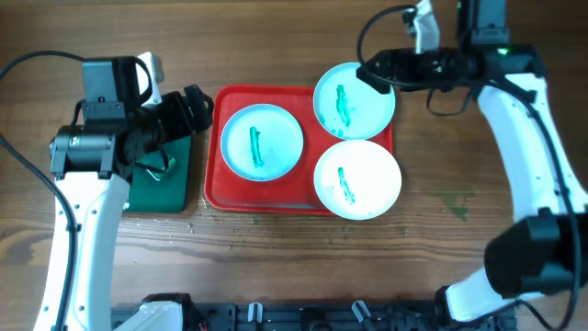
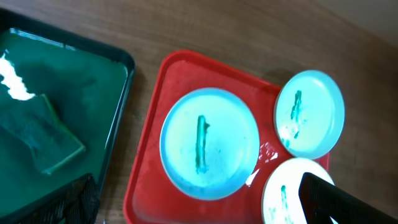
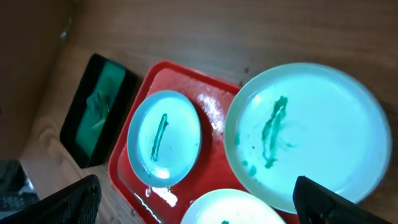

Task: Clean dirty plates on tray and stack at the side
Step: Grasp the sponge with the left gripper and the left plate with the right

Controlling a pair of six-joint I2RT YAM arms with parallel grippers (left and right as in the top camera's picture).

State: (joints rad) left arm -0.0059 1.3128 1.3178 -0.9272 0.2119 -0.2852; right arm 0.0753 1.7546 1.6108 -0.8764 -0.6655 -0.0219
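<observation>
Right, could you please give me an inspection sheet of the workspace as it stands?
Surface: wooden table, with faint green marks right of the red tray.
Job's things: red tray holds three green-smeared plates: left plate, far right plate, near right plate. The two right ones overhang its rim. Green tray holds a sponge.
Clutter: crumbs in front of the red tray.
Grippers: left gripper open above the green tray's edge; right gripper open at the far right plate's edge.
Cables: black cable by the left arm; looped cable by the right arm.
Surroundings: nothing seen.
</observation>
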